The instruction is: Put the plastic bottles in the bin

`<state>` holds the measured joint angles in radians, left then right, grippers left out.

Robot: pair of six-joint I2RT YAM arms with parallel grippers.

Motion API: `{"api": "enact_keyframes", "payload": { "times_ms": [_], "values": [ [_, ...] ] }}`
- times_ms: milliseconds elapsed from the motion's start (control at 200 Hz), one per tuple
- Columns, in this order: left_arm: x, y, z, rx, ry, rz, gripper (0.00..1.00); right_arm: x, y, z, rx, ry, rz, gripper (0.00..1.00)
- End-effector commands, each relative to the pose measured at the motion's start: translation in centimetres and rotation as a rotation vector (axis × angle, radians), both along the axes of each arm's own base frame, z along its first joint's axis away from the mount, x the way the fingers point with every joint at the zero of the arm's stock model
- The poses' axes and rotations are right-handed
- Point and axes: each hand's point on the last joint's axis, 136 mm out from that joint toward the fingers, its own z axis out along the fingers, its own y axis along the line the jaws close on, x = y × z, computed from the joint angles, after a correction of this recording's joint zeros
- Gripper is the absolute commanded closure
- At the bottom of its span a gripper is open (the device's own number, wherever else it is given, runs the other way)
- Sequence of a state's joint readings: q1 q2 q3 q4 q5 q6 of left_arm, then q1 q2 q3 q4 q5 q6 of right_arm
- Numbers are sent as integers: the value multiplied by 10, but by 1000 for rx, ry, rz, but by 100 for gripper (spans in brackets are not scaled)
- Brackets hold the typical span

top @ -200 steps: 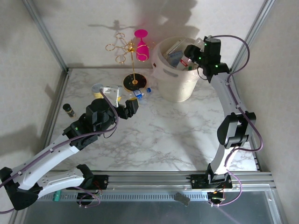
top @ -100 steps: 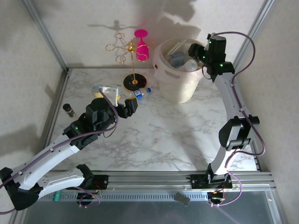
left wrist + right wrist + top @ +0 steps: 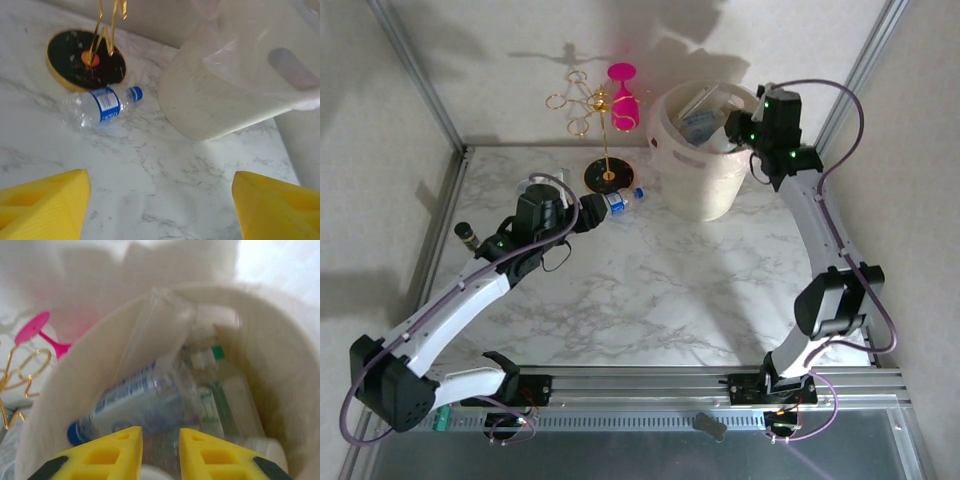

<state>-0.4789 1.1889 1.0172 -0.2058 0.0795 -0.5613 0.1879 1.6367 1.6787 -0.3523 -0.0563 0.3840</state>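
left gripper [image 3: 160,200]: yellow fingers spread wide, nothing between them, hanging over the white marbled table [image 3: 165,165] and aimed toward the upper left of the wrist frame.

target: small clear plastic bottle with blue cap and blue label band [image 3: 97,107], lying on its side in the upper left of the left wrist view. its body is up against the black round base of the gold wire stand [image 3: 85,60] and its cap points toward the large cream translucent bin [image 3: 225,100], which is near but not touching. in the top view the bottle [image 3: 620,198] is left of the bin [image 3: 700,185].

handling, my judgement: it looks empty, so very light. thin walls will dent and the round body can roll or skid on the smooth marble. i'd take it across the labelled mid-body, fingers square to its long axis, and close gently. the stand base crowds the far side, so finger clearance there is tight.

right gripper [image 3: 160,450]: fingers drawn together, holding nothing that i can see, above the bin mouth. inside the bin lie several clear bottles, one with a blue label [image 3: 130,400].
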Motion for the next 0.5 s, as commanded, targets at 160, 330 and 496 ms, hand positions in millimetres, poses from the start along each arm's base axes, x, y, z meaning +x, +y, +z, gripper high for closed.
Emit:
{"api": "enact_keyframes", "payload": {
  "times_ms": [160,330,496],
  "values": [
    [46,-6,-55,-230,224,69,24,-69,-6,36,96,-145,13,62],
    [85,8,-91,16,230,124,23,-105,-7,31,115,-151,44,53],
    [110,7,-100,187,125,75,23,-135,-1,32,156,-183,109,38]
  ]
}}
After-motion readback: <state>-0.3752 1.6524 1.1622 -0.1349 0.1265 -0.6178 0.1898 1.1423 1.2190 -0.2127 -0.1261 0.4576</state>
